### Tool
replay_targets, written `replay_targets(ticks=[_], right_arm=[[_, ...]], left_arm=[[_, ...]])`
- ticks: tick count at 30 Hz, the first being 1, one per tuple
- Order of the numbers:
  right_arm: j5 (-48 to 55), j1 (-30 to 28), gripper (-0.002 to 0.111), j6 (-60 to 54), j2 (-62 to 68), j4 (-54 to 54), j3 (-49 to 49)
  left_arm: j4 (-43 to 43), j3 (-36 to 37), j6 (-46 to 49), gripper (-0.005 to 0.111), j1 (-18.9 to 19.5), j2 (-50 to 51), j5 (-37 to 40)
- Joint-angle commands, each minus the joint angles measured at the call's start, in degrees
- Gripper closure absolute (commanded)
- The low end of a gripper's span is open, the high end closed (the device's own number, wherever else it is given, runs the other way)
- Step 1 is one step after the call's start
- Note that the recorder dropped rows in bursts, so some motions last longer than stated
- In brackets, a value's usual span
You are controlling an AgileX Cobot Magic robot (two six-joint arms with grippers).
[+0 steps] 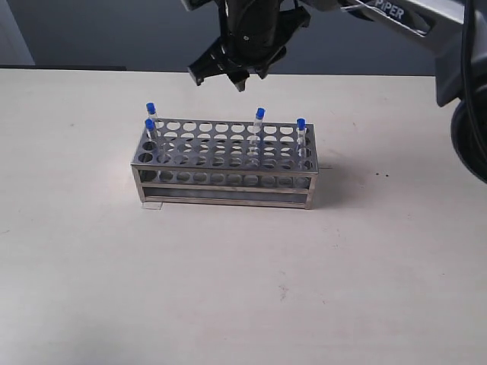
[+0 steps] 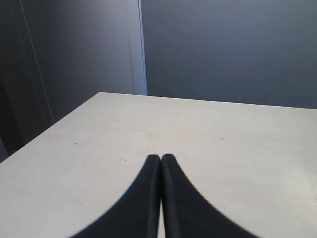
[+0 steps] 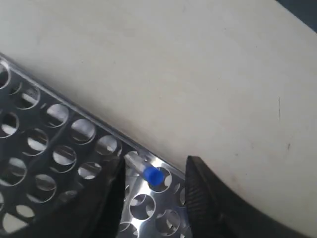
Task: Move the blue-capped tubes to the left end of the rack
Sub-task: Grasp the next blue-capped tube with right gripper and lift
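The silvery rack [image 1: 223, 179] stands mid-table. Four blue-capped tubes stand upright in it: two at its left end [image 1: 151, 110] [image 1: 150, 125], one right of the middle [image 1: 260, 115] and one at the right end [image 1: 300, 125]. My right gripper [image 1: 221, 78] hangs open above the rack's back edge, touching nothing. In the right wrist view one blue-capped tube [image 3: 153, 176] sits in an edge hole of the rack [image 3: 59, 144], below and between the spread fingers of the right gripper [image 3: 156, 163]. My left gripper [image 2: 161, 157] is shut on nothing over bare table, out of the exterior view.
The pale table [image 1: 243, 289] spreads round the rack on all sides. A dark wall [image 2: 223, 49] rises behind its far edge. The right arm's grey housing [image 1: 456, 61] reaches in from the upper right.
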Motion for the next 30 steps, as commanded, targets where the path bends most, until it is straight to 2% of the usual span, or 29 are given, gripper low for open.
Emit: replay_targets(ticks=[1, 12, 17, 23, 30], right_arm=[[-1.6, -2.1, 0.069, 0.6, 0.0, 2.6, 1.7], [-1.4, -3.7, 0.07, 0.8, 3.8, 6.1, 1.8], [-1.4, -3.7, 0.081, 0.8, 5.0, 5.6, 1.8], [-1.3, -3.7, 0.107, 0.8, 5.3, 5.6, 1.8], [-1.6, -3.7, 0.109, 0.8, 4.4, 5.0, 1.8]], left_arm=[[-0.3, 0.2, -0.1, 0.106, -0.3, 0.2, -0.3], [-0.3, 0.2, -0.1, 0.106, -0.3, 0.2, -0.3], [-0.3, 0.2, -0.1, 0.106, -0.3, 0.2, -0.3], [-0.3, 0.2, -0.1, 0.106, -0.3, 0.2, -0.3], [-0.3, 0.2, -0.1, 0.106, -0.3, 0.2, -0.3]])
